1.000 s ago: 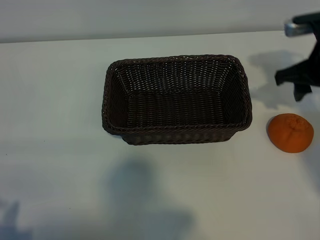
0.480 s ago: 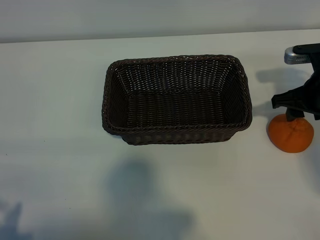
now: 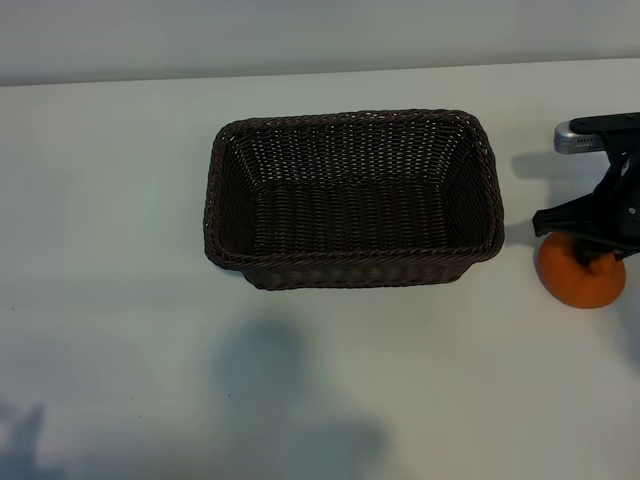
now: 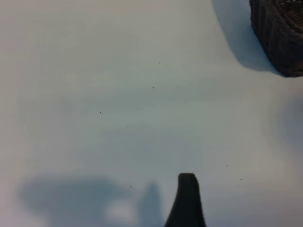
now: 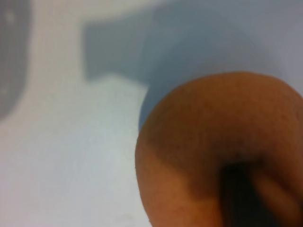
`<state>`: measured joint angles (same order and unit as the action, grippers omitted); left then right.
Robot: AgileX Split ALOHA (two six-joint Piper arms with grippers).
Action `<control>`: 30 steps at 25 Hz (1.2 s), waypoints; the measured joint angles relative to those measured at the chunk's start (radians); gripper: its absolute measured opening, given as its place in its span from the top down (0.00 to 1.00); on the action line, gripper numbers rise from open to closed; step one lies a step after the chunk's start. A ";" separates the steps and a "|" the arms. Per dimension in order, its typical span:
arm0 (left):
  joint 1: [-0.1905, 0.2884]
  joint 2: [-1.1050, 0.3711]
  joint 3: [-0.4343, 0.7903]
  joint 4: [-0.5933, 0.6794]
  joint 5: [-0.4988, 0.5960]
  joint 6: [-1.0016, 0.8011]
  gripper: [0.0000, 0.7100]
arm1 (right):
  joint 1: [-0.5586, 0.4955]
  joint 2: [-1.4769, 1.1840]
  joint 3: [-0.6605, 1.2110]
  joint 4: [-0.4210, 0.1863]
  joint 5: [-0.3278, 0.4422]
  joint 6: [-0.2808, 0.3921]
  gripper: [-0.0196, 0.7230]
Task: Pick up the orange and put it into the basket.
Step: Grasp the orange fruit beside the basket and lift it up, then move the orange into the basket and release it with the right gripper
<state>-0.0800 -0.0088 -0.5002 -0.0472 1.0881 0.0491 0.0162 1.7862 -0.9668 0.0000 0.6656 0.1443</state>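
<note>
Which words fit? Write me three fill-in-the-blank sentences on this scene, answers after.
1. The orange rests on the ___, not in the basket.
2. The basket is ___.
3. The right gripper sits low over the ___.
Missing words: table; empty; orange.

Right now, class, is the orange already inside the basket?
No. The orange sits on the table to the right of the basket, under the right hand.

Looks like a lab or test bench: plain white surface (image 3: 120,200) against a bare pale wall (image 3: 300,35), robot arm (image 3: 600,200) reaching in, only staged props laid out.
</note>
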 joint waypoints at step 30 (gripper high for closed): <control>0.000 0.000 0.000 0.000 0.000 -0.002 0.16 | 0.051 -0.151 -0.451 0.072 0.428 -0.042 0.85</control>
<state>-0.0800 -0.0088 -0.5002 -0.0472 1.0881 0.0472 0.0671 1.6348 -1.4177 0.0718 1.0940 0.1024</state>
